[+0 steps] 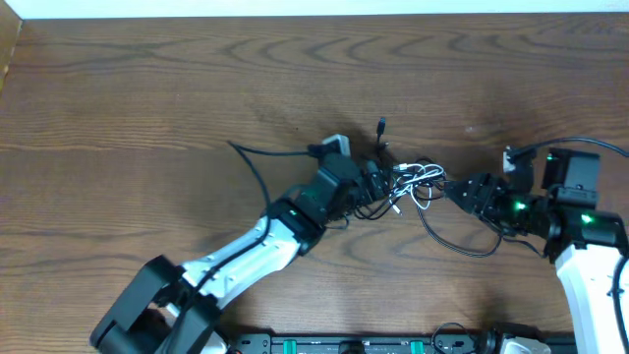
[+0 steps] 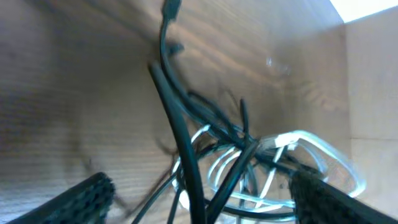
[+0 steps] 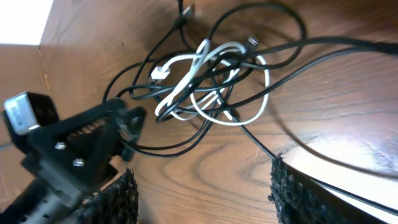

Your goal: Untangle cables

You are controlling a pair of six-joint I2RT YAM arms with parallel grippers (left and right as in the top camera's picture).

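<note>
Wooden table (image 1: 147, 88) with tangled black and white cables (image 1: 417, 180)

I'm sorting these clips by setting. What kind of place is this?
Probably a robotics lab or test bench rather than a home. A robot's left arm and right arm reach over a wooden table, and a tangle of cables lies between them like a set exercise.

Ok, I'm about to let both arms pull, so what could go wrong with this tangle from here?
The left gripper, open, straddles several black cables and the white cable at once; closing there may grab a bundle and tighten the knot. One black strand runs right by a finger of the right gripper and might snag.
</note>
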